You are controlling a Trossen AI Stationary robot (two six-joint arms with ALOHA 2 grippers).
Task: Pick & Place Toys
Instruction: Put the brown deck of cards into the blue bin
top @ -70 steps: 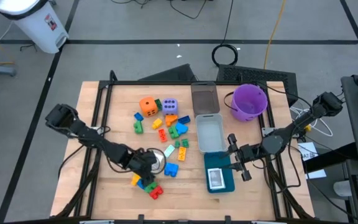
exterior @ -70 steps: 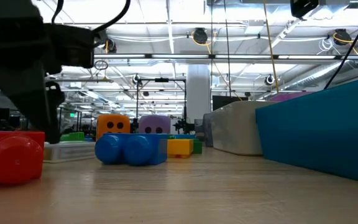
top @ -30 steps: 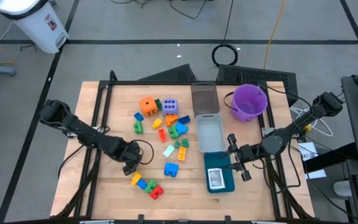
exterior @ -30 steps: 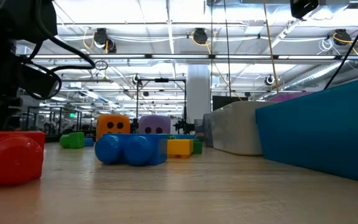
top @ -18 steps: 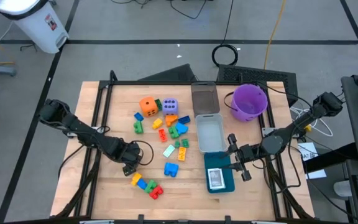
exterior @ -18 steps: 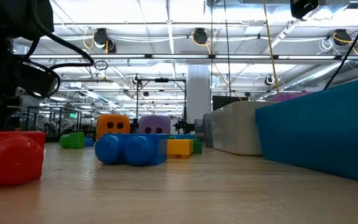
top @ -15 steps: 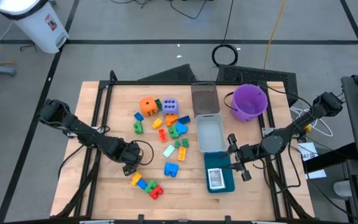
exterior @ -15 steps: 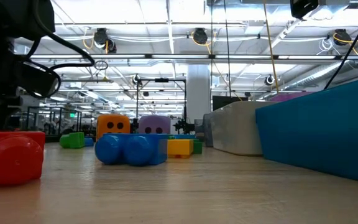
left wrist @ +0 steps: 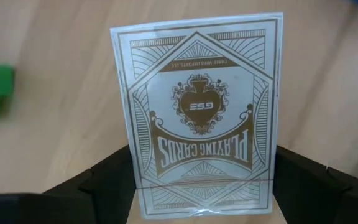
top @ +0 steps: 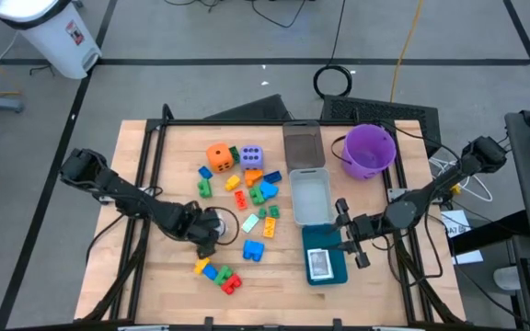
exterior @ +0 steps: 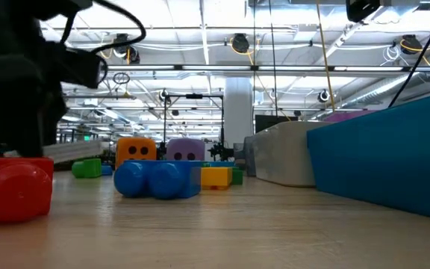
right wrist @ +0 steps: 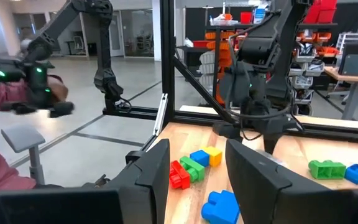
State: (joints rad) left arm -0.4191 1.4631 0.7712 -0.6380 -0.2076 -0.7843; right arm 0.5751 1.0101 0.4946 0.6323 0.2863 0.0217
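Your left gripper (top: 212, 223) sits low over the left-centre of the table (top: 168, 276), fingers clamped on the two long edges of a boxed card deck (left wrist: 197, 112); the left wrist view shows the white-and-gold box held between the two dark fingers (left wrist: 107, 180), with a green block at the picture's edge. Just in front of that gripper, near the table's front edge, lies a short row of yellow, blue, green and red blocks (top: 217, 273). A single blue block (top: 253, 250) lies between the gripper and the teal tray (top: 339, 270).

Toward the back, the orange die (top: 219, 156) and the lavender die (top: 252, 156) stand side by side, with a scatter of small blocks (top: 251, 188) in front of them. Right of these are a grey bin (top: 303, 144), a clear bin (top: 310, 198) and the teal tray, in which a white card (top: 320, 264) lies. The purple bucket (top: 369, 152) stands at the back right.

Your right gripper (top: 349, 233) waits at the tray's right edge, fingers apart and holding nothing.
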